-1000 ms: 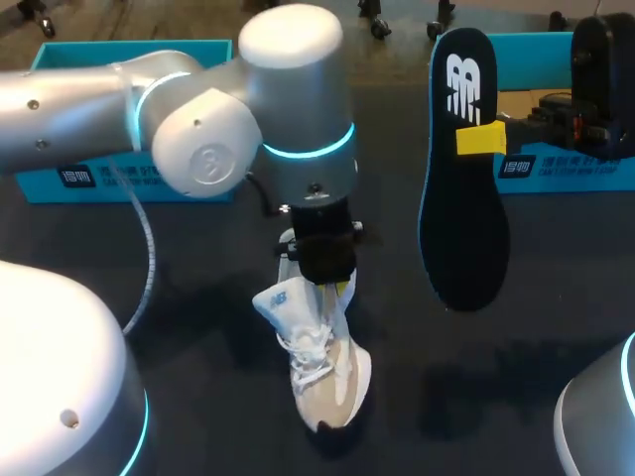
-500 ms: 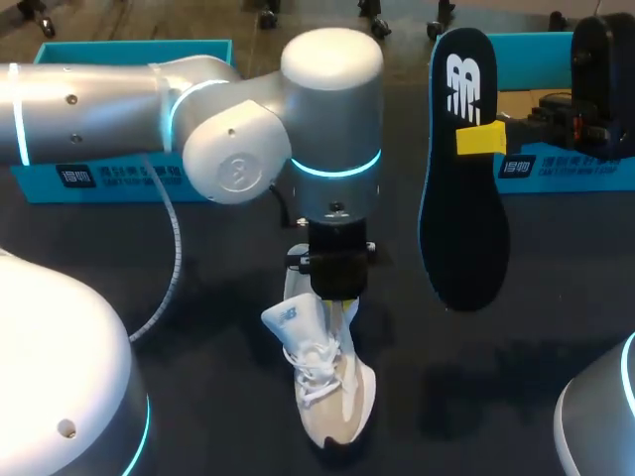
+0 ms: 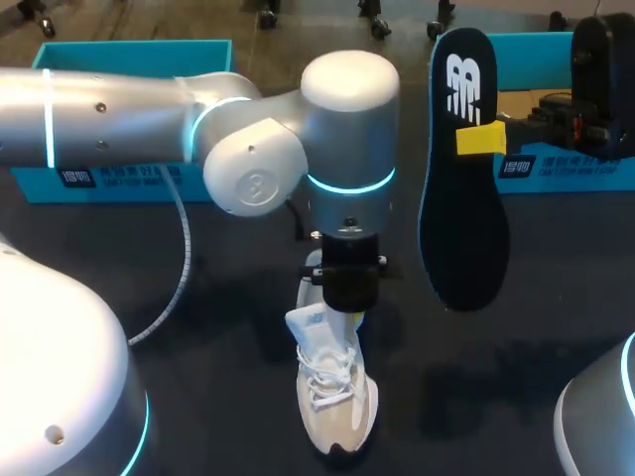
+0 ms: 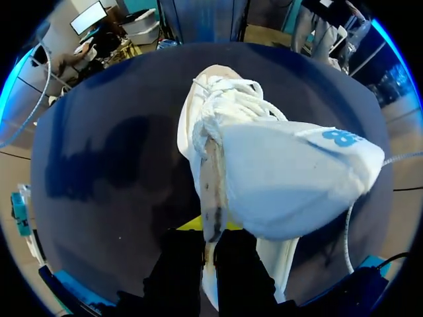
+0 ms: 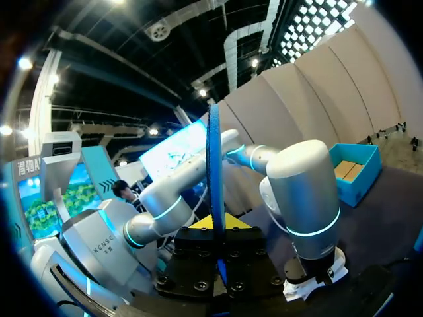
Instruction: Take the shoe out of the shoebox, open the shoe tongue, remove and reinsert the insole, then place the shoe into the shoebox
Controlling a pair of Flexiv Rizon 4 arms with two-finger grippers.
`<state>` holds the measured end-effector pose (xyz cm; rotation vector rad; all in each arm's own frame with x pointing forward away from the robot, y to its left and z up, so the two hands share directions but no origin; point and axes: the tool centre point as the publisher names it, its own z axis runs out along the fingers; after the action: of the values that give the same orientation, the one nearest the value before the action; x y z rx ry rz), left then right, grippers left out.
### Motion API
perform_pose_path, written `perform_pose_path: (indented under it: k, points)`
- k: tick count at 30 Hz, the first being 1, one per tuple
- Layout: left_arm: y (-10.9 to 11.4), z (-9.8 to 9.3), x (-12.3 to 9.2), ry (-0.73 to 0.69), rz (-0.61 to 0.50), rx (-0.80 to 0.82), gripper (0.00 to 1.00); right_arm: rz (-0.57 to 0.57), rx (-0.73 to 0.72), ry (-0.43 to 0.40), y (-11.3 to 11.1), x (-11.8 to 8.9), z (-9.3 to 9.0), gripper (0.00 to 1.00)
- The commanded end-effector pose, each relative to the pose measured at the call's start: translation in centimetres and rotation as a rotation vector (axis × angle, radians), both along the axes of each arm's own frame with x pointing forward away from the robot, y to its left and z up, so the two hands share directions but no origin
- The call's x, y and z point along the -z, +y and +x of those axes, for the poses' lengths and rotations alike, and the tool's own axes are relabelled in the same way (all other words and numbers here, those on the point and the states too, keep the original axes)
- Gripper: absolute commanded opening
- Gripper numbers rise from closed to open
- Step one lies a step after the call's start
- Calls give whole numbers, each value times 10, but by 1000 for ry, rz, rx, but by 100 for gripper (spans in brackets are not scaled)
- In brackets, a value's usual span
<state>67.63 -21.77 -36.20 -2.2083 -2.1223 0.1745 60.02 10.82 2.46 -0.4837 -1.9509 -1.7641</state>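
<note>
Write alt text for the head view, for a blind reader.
Silver left arm extends over mid-table, jaws shut on the heel end of a white-and-beige lace-up sneaker on the dark tabletop. The right arm holds a black foam insole upright in the air, jaws shut on it, near a teal cardboard shoebox.

The dark table (image 3: 556, 327) is lit softly from above. Broad highlights are seen on the silver left arm (image 3: 119, 109) at upper left, where cyan rings (image 3: 349, 184) glow. Diffuse shadows are cast on the table beside the brightly lit white shoe (image 3: 337, 397).
</note>
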Motion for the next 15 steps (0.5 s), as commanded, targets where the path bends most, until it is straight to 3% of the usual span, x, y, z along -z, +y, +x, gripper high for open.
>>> perform_pose_path:
  k: [1, 7, 8, 9, 10, 12, 13, 15]
  points:
    - [-6, -3, 11, 3, 3, -2, 0, -2, -1, 1, 2, 0, 1, 0]
    - [-8, -2, 21, 11, -4, -26, 0, -2, -1, 1, 2, 0, 1, 0]
    - [-8, -1, 22, 12, -10, -37, 14, -2, -1, 1, 2, 0, 1, 0]
    - [-8, 0, 22, 20, -21, -40, 38, -2, -1, 1, 2, 0, 1, 0]
    - [-8, 1, 22, 23, -32, -47, 46, -2, -1, 1, 2, 0, 1, 0]
    - [-7, 2, 17, 23, -52, -54, 85, -2, -1, 1, 2, 0, 1, 0]
    - [-7, 3, 15, 21, -63, -59, 99, -2, -1, 1, 2, 0, 1, 0]
    - [-6, 3, 10, 19, -83, -60, 100, -2, -1, 1, 2, 0, 1, 0]
